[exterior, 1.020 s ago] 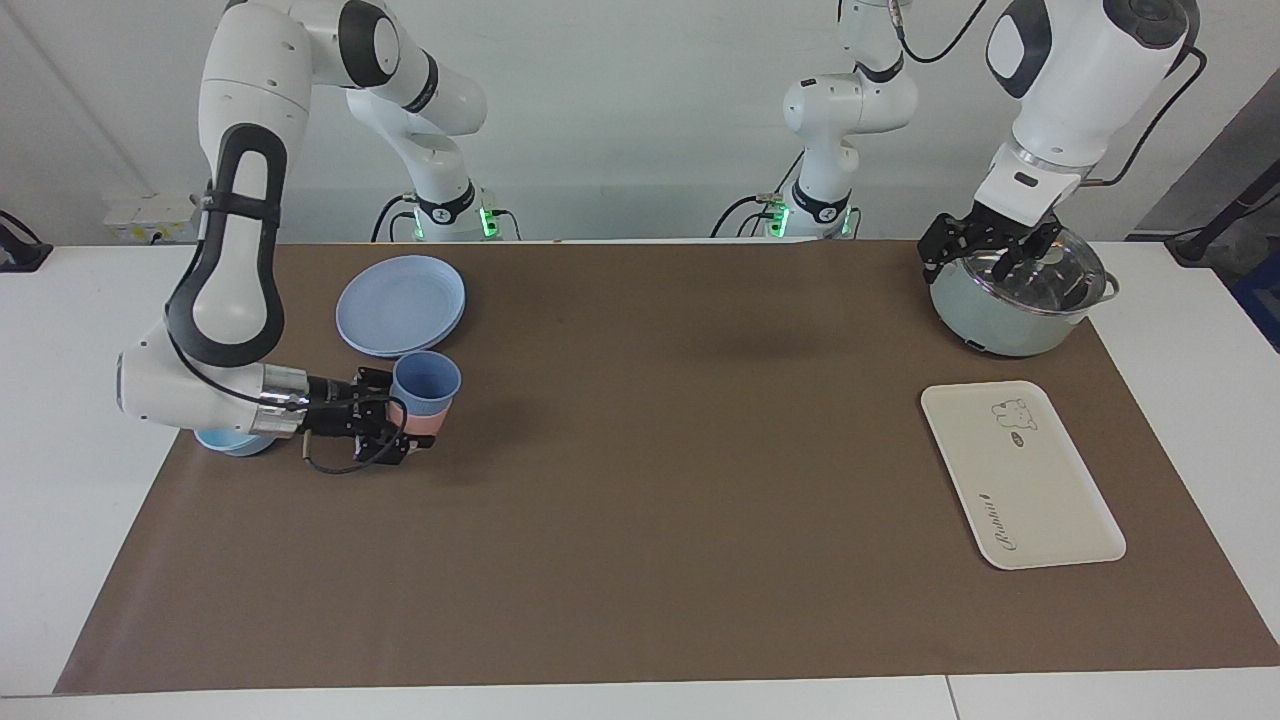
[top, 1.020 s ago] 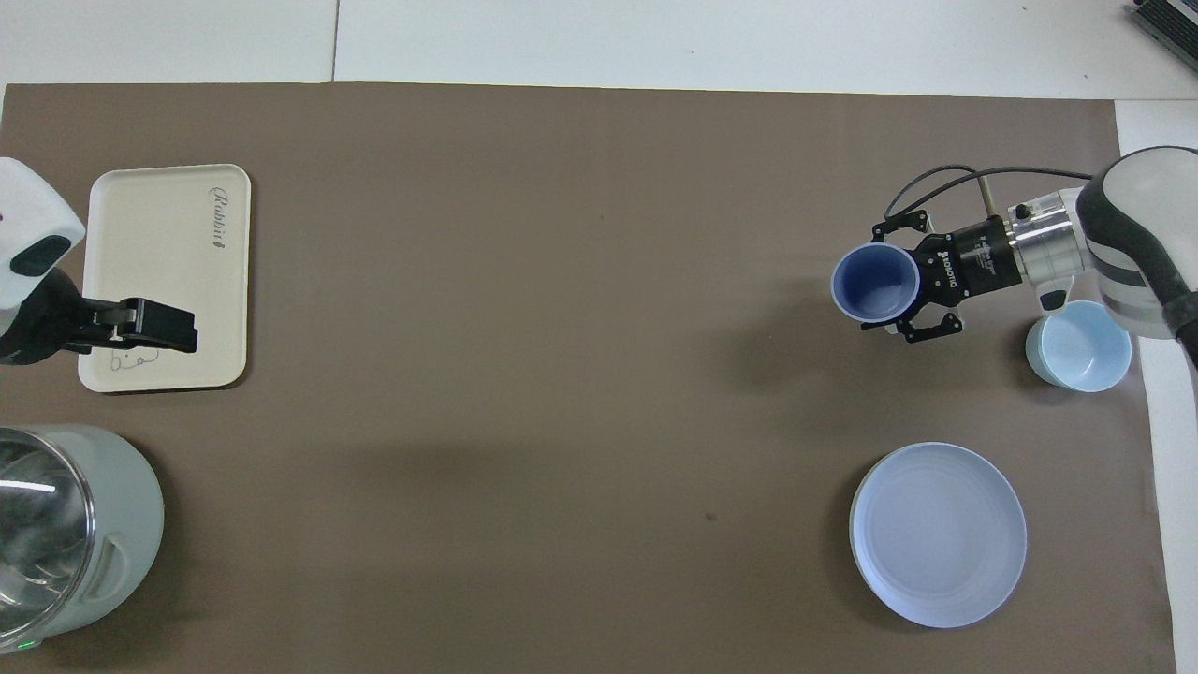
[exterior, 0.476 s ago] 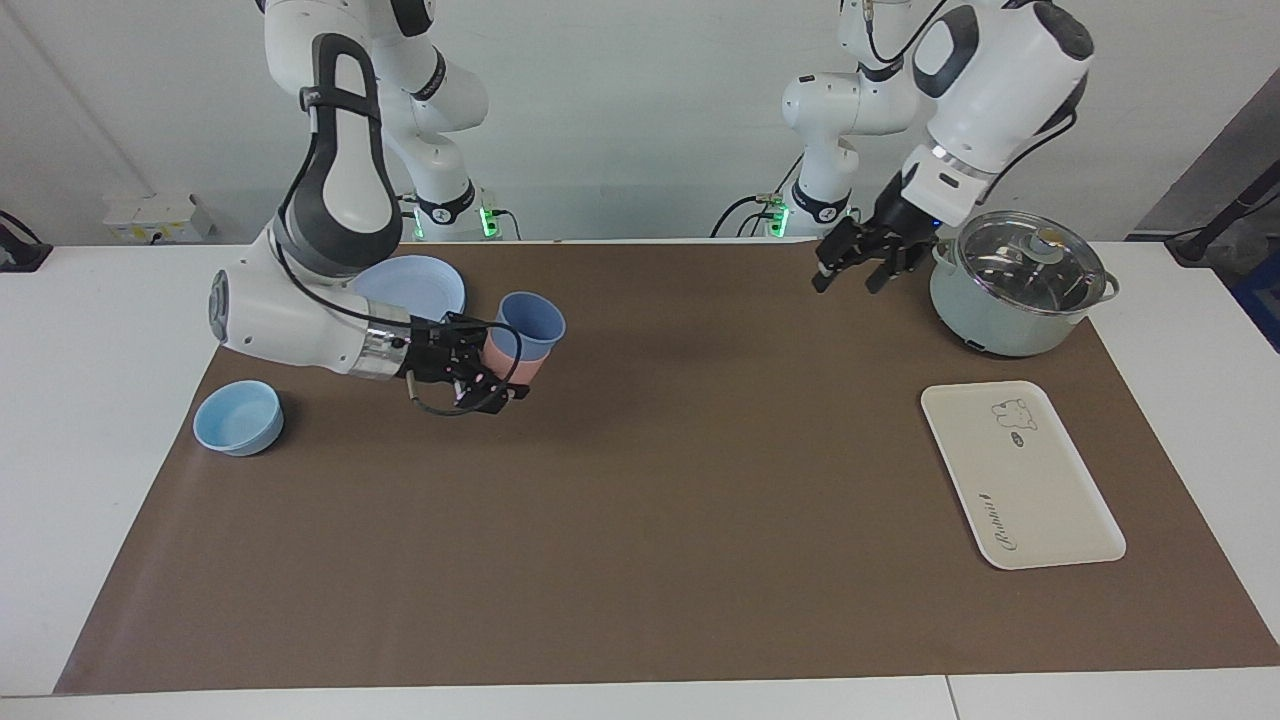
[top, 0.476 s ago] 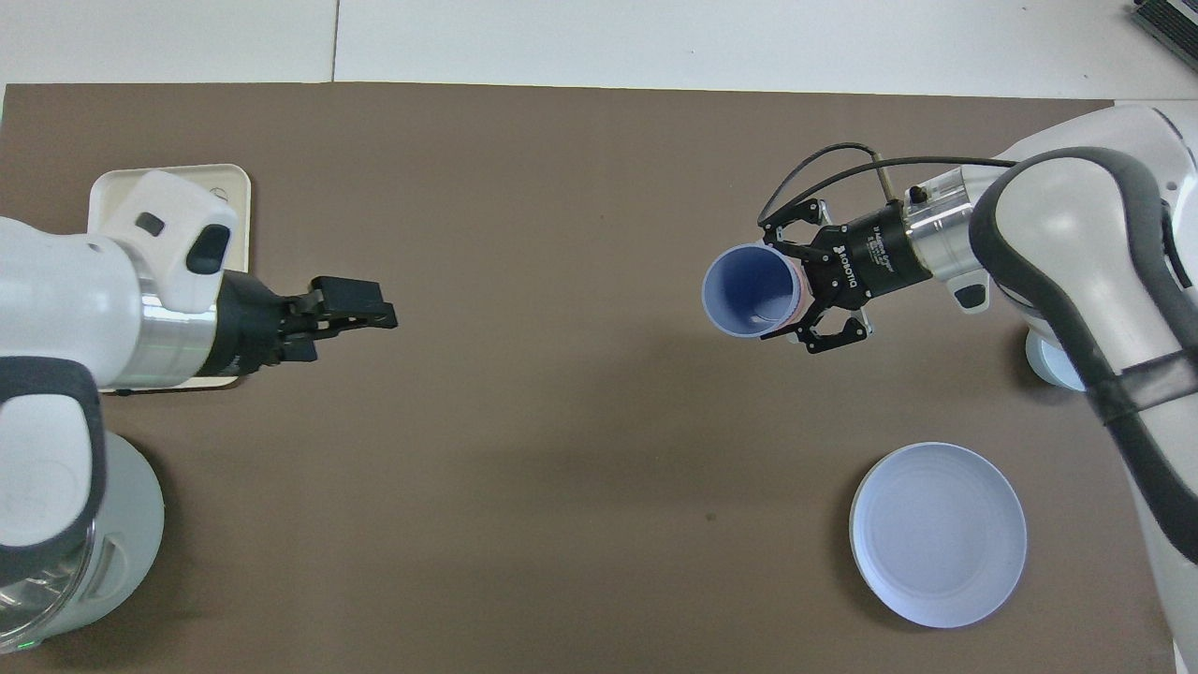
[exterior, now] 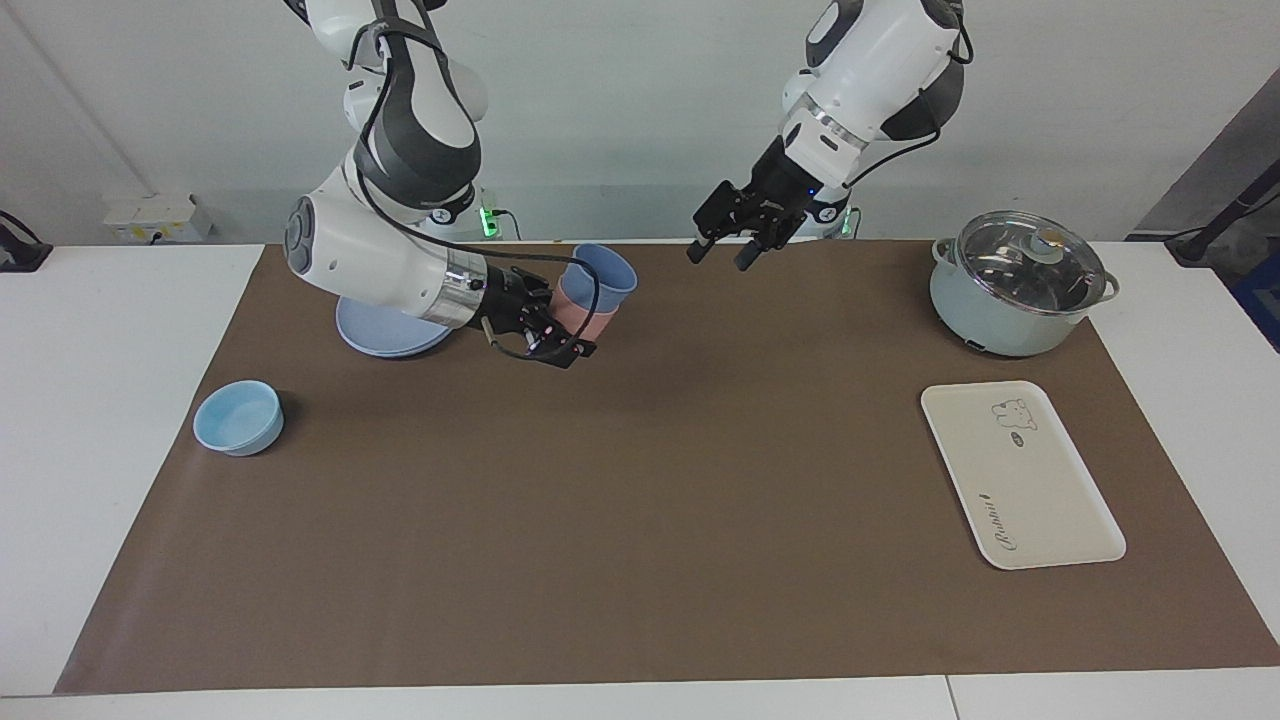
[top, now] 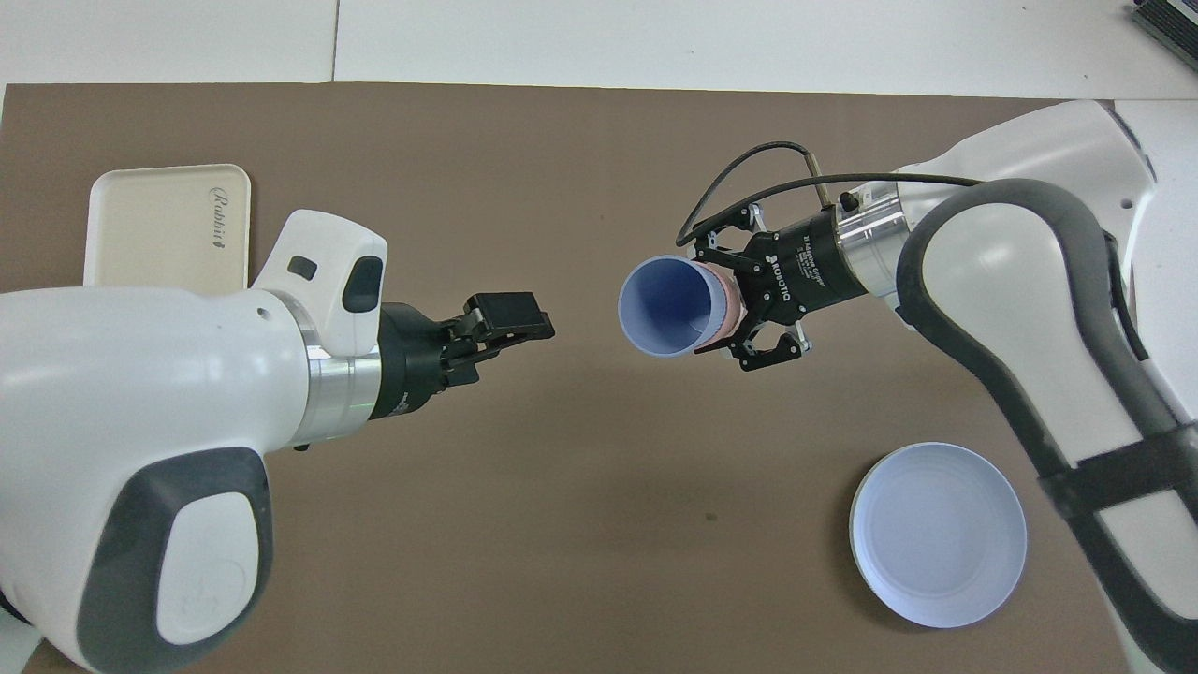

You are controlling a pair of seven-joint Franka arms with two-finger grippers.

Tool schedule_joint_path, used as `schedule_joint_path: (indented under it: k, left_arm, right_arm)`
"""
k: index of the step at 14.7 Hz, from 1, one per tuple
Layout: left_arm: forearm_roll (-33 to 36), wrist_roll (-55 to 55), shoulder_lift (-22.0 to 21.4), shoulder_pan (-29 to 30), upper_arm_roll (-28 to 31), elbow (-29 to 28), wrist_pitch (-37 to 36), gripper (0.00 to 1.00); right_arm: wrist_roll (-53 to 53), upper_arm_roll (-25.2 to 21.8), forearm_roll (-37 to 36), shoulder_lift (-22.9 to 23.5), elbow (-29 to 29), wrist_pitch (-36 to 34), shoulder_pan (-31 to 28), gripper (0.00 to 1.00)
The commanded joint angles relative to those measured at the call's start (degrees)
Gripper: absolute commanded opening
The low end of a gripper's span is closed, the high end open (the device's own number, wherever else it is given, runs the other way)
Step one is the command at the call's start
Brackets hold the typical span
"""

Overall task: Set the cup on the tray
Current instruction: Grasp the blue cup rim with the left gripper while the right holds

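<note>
Cup [exterior: 603, 276]: periwinkle, nested in a pink tumbler [exterior: 578, 306], both tilted, in the air over the brown mat [exterior: 640, 520], pink tumbler clamped by right gripper [exterior: 556, 325]. Left gripper [exterior: 722, 249]: raised over the mat facing the cup, fingers parted, holding nothing. Tray [exterior: 1050, 520]: flat on mat, toward left arm's end, bare.

Both arms are glossy white with dark grey joint bands, silver wrist rings, black fingers [top: 510, 314] and looping black cables.
</note>
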Motion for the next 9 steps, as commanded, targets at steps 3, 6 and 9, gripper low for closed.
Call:
schedule_joint_path:
  k: [3, 6, 9]
  left_arm:
    - [-0.81, -4.05, -0.60, -4.63, 0.84, -0.46, 3.91, 0.84]
    - [-0.90, -4.05, -0.52, -5.25, 0.75, -1.07, 9.16, 0.70]
    - [-0.81, -5.18, 0.27, -5.51, 0.75, -0.81, 11.90, 0.69]
  right_arm:
    - [3.84, -0.03, 1.24, -2.48, -1.45, 1.48, 1.57, 0.00]
    - [6.21, -0.03, 0.80, -3.10, -1.45, 1.39, 1.75, 0.00]
    - [7.44, -0.03, 0.63, -3.10, -1.36, 2.79, 3.50, 0.00]
